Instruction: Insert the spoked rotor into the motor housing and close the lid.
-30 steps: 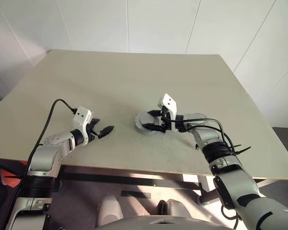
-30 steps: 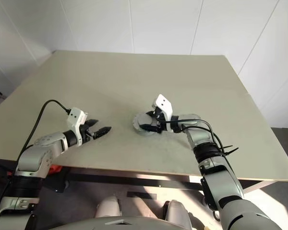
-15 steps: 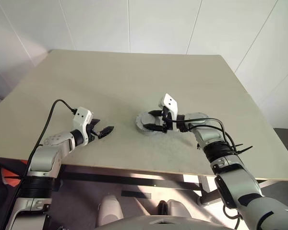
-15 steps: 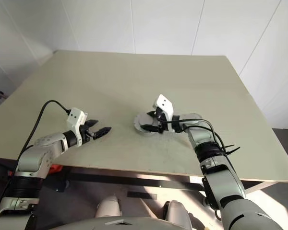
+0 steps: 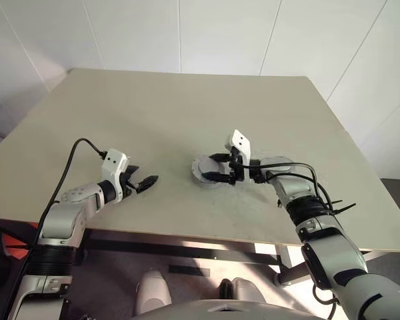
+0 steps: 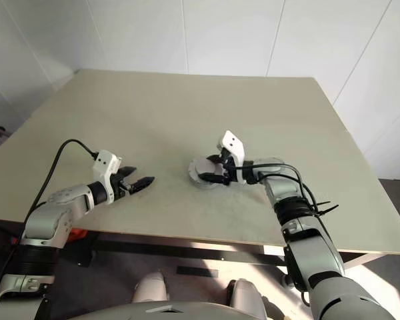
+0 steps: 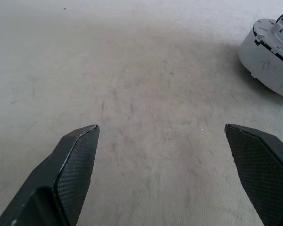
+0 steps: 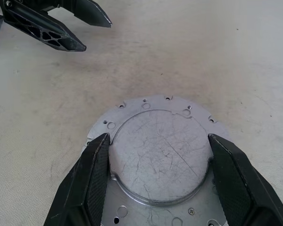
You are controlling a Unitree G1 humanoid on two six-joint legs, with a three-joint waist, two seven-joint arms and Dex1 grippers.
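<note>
The motor housing (image 5: 200, 172) lies on the table in front of me as a round pale grey metal body. In the right wrist view the lid on the motor housing (image 8: 160, 155) turns up a flat scratched round face with a holed flange around it. My right gripper (image 5: 212, 169) reaches over it from the right. Its two black fingers (image 8: 92, 179) sit against opposite edges of the raised face, shut on it. My left gripper (image 5: 145, 181) hovers open and empty a hand's width left of the housing. The spoked rotor is out of view, and the lid is on top of the housing.
The beige table (image 5: 187, 107) stretches wide behind and beside the housing. Its front edge (image 5: 187, 233) runs just below both grippers. White walls stand behind the table.
</note>
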